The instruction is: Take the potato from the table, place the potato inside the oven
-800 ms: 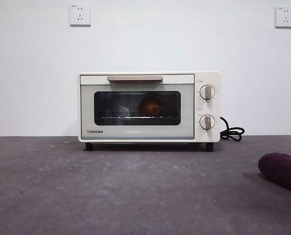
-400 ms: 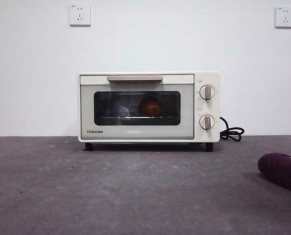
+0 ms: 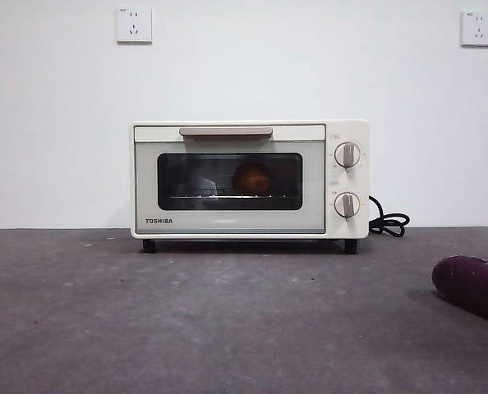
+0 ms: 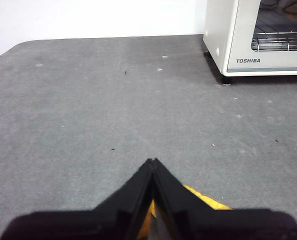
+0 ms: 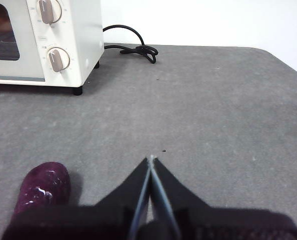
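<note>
The cream-white Toshiba oven (image 3: 248,179) stands at the back middle of the dark grey table (image 3: 227,320), its door closed. Through the dark glass I see the round orange-brown potato (image 3: 251,178) resting on the wire rack inside. My left gripper (image 4: 152,162) is shut and empty, hovering over the table by a yellow-orange object well away from the oven (image 4: 268,40), on its left side. My right gripper (image 5: 151,159) is also shut and empty, over the table on the oven's (image 5: 48,42) right side. Neither arm shows in the front view.
A dark purple oblong vegetable (image 3: 472,287) lies on the table at the right, close to my right gripper (image 5: 41,192). The oven's black cord (image 3: 389,221) coils behind its right side. Two wall sockets sit high on the white wall.
</note>
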